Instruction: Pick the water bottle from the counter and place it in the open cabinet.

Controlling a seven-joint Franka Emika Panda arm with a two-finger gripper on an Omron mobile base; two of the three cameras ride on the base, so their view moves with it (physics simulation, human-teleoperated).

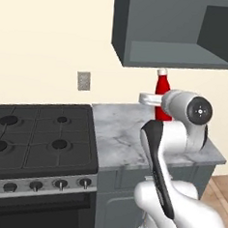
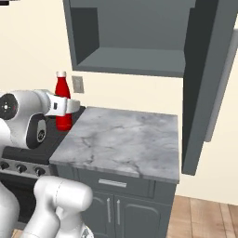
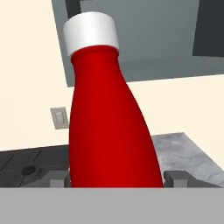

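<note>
The red water bottle (image 1: 161, 90) (image 2: 62, 100) (image 3: 109, 127) with its white cap sits between my gripper's (image 1: 153, 98) (image 2: 69, 106) (image 3: 116, 177) fingers, which press on both sides of its lower body. It hangs close under the open cabinet (image 1: 174, 48) (image 2: 130, 60) (image 3: 153, 43), whose grey shelf is bare. In the hand view the bottle leans a little. Its base is hidden behind my arm, so I cannot tell whether it touches anything. The counter is in view.
A small marble top (image 1: 124, 136) (image 2: 125, 139) lies below the cabinet, adjoining the black stove (image 1: 36, 139) (image 2: 18, 160). The cabinet's open door (image 2: 204, 83) hangs at the right. A wall outlet (image 1: 83, 81) (image 2: 77, 84) is behind the stove.
</note>
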